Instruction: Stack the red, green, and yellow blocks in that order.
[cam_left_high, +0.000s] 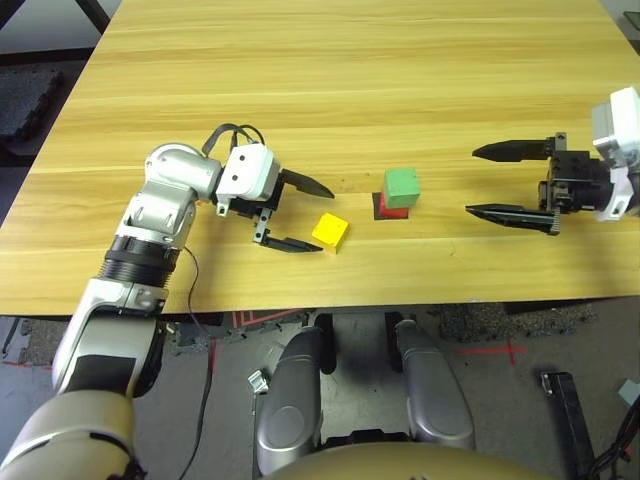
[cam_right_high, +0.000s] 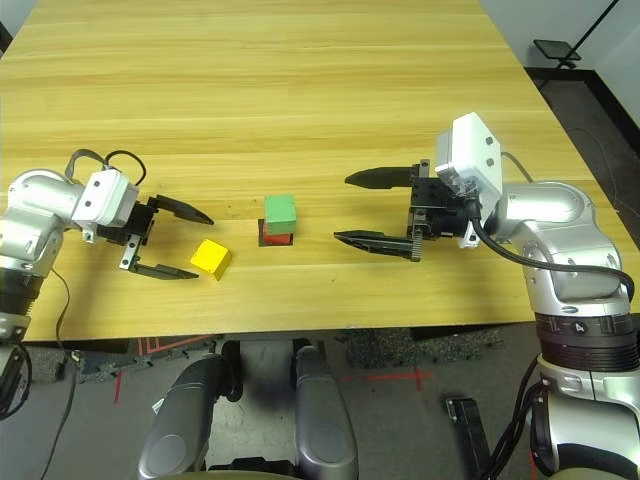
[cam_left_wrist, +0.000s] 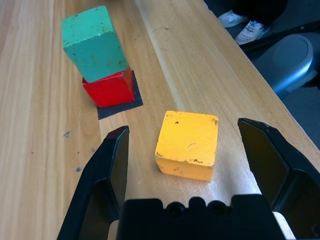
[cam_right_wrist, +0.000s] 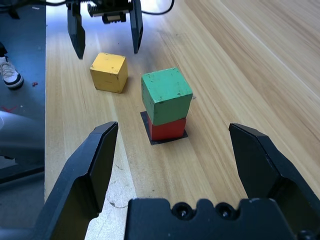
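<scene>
Saw the left gripper (cam_left_high: 328, 221) with fingers wide apart, and bare wood between them. Found the yellow block (cam_left_wrist: 186, 142) on the table (cam_left_high: 350, 80), right by those fingertips, nearest the tip on the robot's side. Could not tell if block and tip touched. In the left wrist view, saw it between the lines of the two fingers, with a gap on each side.

Saw the near table edge run past the robot's side of the left fingers, with a strip of wood between edge and yellow block. Saw lots of open wood on the far side of both grippers.

Found the green block (cam_right_wrist: 167, 95) on top of the red block (cam_right_wrist: 167, 130), between the two grippers, past the left fingertips. Saw the red block on the black patch (cam_left_wrist: 120, 107). Saw the right gripper (cam_right_high: 341, 208) with fingers wide apart too, pointed at the stack, with open wood before it.

Saw the yellow block flat, turned a bit from the table edge, and the green block's sides poking out past the red. Saw each block as long as wide, with all sides alike.
</scene>
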